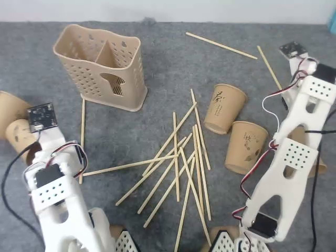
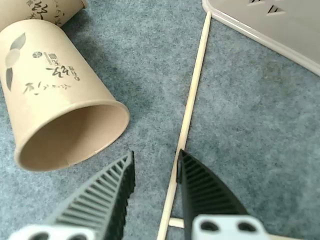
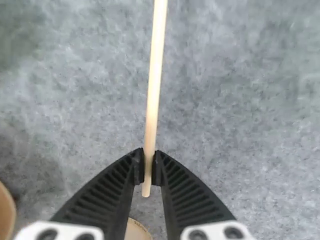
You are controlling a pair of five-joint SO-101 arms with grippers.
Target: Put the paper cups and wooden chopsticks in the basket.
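My right gripper (image 3: 148, 167) is shut on the near end of a wooden chopstick (image 3: 155, 75), which is just above the grey mat at the right (image 1: 269, 65). My left gripper (image 2: 156, 155) is open just above the mat. A single chopstick (image 2: 192, 100) runs under the gap, close along one finger (image 2: 200, 185). Beside it a paper cup (image 2: 60, 115) lies on its side with its mouth towards me, and a second cup (image 2: 45, 10) lies behind it. The tan perforated basket (image 1: 100, 68) stands at the back left. Two more cups (image 1: 224, 107) (image 1: 245, 146) lie at centre right.
A loose pile of several chopsticks (image 1: 181, 163) covers the middle of the mat. One lone chopstick (image 1: 220, 45) lies at the back. Another cup (image 1: 318, 168) is partly hidden under the right arm (image 1: 291, 157). The basket's corner (image 2: 270, 25) is near the left gripper.
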